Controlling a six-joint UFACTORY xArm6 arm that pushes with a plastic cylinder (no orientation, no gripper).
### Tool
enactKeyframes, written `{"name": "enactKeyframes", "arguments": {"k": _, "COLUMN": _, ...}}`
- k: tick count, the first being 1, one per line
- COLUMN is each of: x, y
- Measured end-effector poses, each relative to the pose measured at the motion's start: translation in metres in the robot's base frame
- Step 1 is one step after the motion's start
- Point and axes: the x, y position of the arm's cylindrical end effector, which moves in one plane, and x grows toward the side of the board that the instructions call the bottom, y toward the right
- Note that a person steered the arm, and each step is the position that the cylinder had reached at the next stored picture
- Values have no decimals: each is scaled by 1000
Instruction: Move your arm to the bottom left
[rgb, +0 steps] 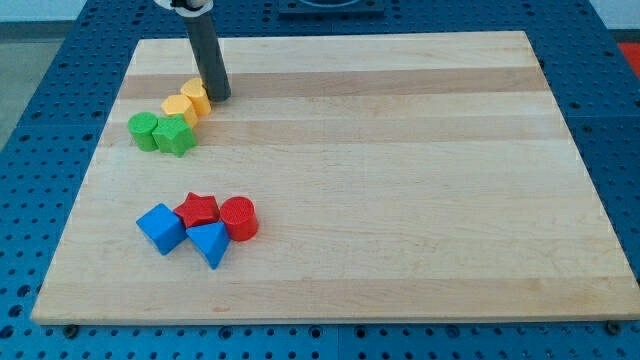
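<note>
My dark rod comes down from the view's top, and my tip (218, 97) rests on the wooden board (400, 180) near its upper left. It is just right of a yellow block (194, 95), with a second yellow block (179, 108) below-left of that one. A green cylinder (143, 130) and a green star-like block (175, 137) sit under the yellow ones. Lower left holds a blue cube (160, 228), a red star-like block (198, 210), a red cylinder (239, 218) and a blue triangular block (209, 243), bunched together.
The board lies on a blue perforated table (40, 150) that shows on all sides. The board's bottom left corner (45, 310) is below the blue and red cluster.
</note>
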Motion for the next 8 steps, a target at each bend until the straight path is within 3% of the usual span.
{"name": "enactKeyframes", "arguments": {"k": 2, "x": 20, "y": 46}}
{"name": "enactKeyframes", "arguments": {"k": 3, "x": 39, "y": 46}}
{"name": "enactKeyframes", "arguments": {"k": 4, "x": 85, "y": 46}}
{"name": "enactKeyframes", "arguments": {"k": 5, "x": 85, "y": 46}}
{"name": "enactKeyframes", "arguments": {"k": 6, "x": 124, "y": 13}}
{"name": "enactKeyframes", "arguments": {"k": 8, "x": 133, "y": 2}}
